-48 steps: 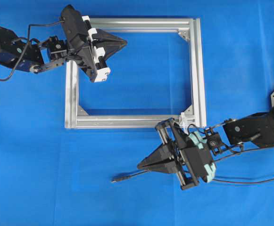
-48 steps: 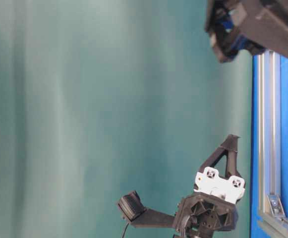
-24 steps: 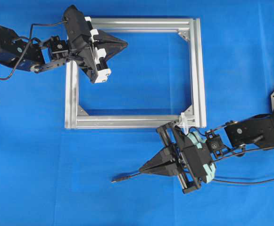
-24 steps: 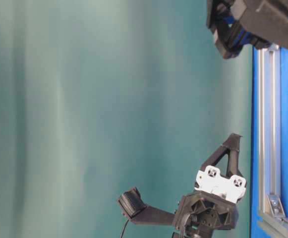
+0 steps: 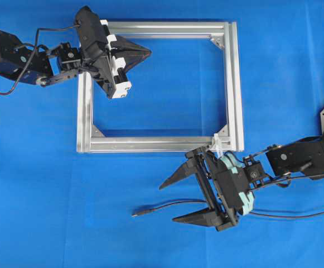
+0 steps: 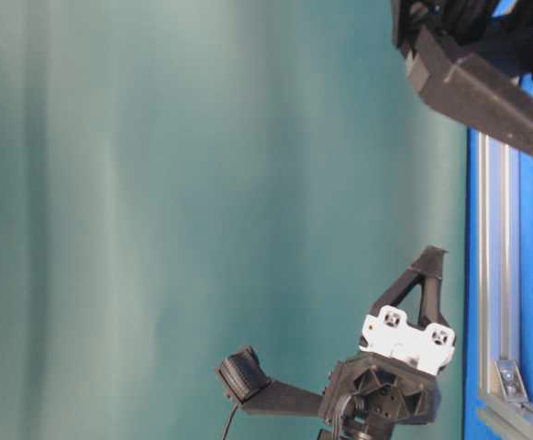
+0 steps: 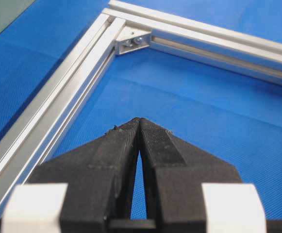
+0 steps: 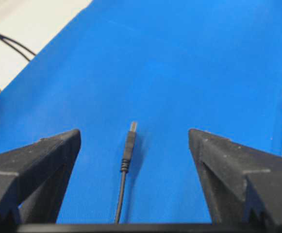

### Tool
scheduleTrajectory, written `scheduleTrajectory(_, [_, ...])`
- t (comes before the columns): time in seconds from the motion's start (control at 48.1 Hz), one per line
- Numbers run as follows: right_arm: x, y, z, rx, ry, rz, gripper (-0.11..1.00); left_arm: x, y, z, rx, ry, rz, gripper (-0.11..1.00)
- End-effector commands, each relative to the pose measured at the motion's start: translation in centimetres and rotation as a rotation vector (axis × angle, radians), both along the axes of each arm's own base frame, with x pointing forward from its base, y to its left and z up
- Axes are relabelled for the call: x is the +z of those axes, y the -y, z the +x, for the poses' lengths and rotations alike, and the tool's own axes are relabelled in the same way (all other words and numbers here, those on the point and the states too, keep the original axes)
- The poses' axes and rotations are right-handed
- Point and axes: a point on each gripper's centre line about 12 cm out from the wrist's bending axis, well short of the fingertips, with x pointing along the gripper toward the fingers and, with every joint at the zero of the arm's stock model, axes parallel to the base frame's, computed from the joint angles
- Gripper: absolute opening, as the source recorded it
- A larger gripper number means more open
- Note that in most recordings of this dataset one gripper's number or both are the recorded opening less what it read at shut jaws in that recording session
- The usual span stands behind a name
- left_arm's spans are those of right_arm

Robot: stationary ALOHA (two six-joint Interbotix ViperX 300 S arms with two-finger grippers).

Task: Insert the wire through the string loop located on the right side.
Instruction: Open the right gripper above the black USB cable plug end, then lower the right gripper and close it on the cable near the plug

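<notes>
Right gripper (image 5: pixel 170 201) has spread its fingers wide since a second ago, above the wire (image 5: pixel 167 207), which lies flat on the blue mat (image 5: pixel 67 195) between them, long axis left-right, plug tip pointing left. Left gripper (image 5: pixel 149 51) is pinched together over the aluminium frame (image 5: pixel 233 84). String loop (image 5: pixel 217 145) sits at the frame's lower right corner.

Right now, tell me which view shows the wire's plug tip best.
The right wrist view: the wire lies close between the open right gripper fingers. Overhead shows the plug small; the table-level and left wrist views miss it.
</notes>
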Motion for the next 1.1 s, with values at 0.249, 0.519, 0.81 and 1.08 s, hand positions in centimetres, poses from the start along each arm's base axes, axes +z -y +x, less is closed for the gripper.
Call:
scheduleTrajectory(0.249, [-0.9, -0.9, 0.8, -0.027, -0.02, 0.034, 0.83, 1.9, -0.2, 0.5, -0.001, 0.058, 0.021, 0.0])
scheduleTrajectory(0.519, [-4.1, -1.2, 1.6, -0.083, -0.072, 0.062, 0.83, 1.9, -0.2, 0.5, -0.001, 0.057, 0.022, 0.0])
scheduleTrajectory(0.81, [-6.1, -1.2, 2.4, -0.127, -0.091, 0.077, 0.83, 1.7, 0.0, 0.5, -0.007, 0.054, 0.022, 0.0])
scheduleTrajectory(1.08, [-6.3, -1.3, 2.7, -0.128, -0.093, 0.077, 0.82, 1.7, 0.1, 0.4, -0.008, 0.053, 0.022, 0.0])
